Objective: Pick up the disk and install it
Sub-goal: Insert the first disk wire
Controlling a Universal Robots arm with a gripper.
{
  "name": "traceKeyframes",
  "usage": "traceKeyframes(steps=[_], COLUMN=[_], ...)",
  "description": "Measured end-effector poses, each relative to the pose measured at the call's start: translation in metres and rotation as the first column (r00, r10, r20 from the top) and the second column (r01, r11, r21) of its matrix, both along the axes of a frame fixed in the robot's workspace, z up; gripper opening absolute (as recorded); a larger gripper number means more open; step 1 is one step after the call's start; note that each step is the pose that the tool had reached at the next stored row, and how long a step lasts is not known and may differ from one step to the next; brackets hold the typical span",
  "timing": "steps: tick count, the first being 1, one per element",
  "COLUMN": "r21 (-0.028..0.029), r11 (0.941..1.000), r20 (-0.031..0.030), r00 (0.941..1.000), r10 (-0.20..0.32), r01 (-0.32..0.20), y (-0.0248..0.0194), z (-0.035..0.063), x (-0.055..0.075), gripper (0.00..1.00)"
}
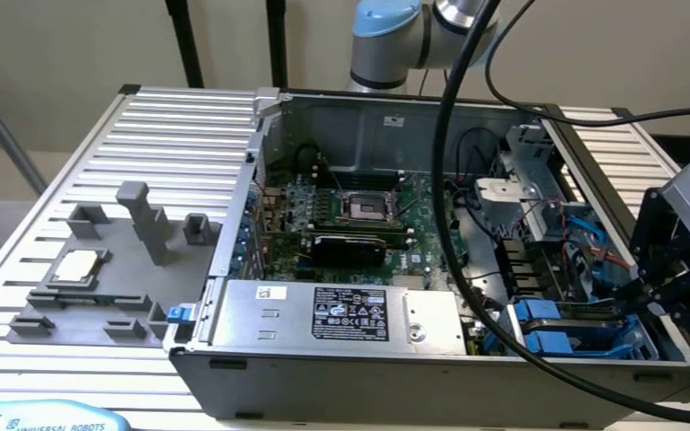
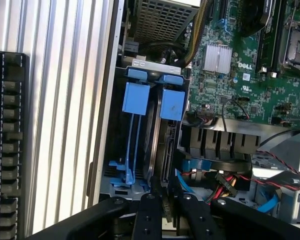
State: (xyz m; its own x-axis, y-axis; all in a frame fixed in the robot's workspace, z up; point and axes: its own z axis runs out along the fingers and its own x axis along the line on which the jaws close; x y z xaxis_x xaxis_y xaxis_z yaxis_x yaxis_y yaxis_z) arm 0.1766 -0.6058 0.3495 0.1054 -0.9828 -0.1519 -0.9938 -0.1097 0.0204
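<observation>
**Gripper position.** The gripper (image 2: 166, 199) sits at the drive bay in the case corner at the exterior view's right, close to the front wall. Its jaws stand narrow and are clamped on the near end of the disk (image 2: 166, 145), with one finger on each face.

**Disk position.** The disk stands on edge in a bay slot, with its blue tab at the far end from the gripper. It takes the slot on the motherboard (image 2: 250, 75) side.

**Edges and clearance.**
- The next slot, on the case wall (image 2: 107, 125) side, holds a second blue carrier (image 2: 136, 97) with open rails. The two blue tabs sit just beside each other, with a thin gap between them.
- The case wall runs just beside that carrier, so there is little side room there.
- The case (image 1: 321, 117) is open on top, so there is free room above the bay.

**Obstructions.**
- Red, yellow and blue cables (image 2: 230, 185) bunch just beside the finger on the motherboard side.
- A thick black cable (image 1: 444, 224) hangs from the arm across the open case and loops over the front corner, passing near the bay.
- The power supply (image 1: 345, 314) lies along the front wall, just beside the bay.

**Surroundings.** Outside the case, on the slatted table (image 1: 177, 117), a grey fixture (image 1: 141, 224) carries a chip (image 1: 78, 265). Both are well apart from the gripper.
</observation>
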Motion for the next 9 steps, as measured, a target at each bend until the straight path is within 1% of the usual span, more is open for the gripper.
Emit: traceKeyframes(steps=[6, 9], r21=[0.0008, 0.0002], r11=[1.0, 1.0], r20=[0.0001, 0.0], r00=[1.0, 1.0], r10=[0.003, 0.004], r01=[-0.003, -0.004], y=[0.0001, 0.0003], z=[0.0013, 0.0036], x=[-0.0012, -0.0071], gripper=[0.18, 0.18])
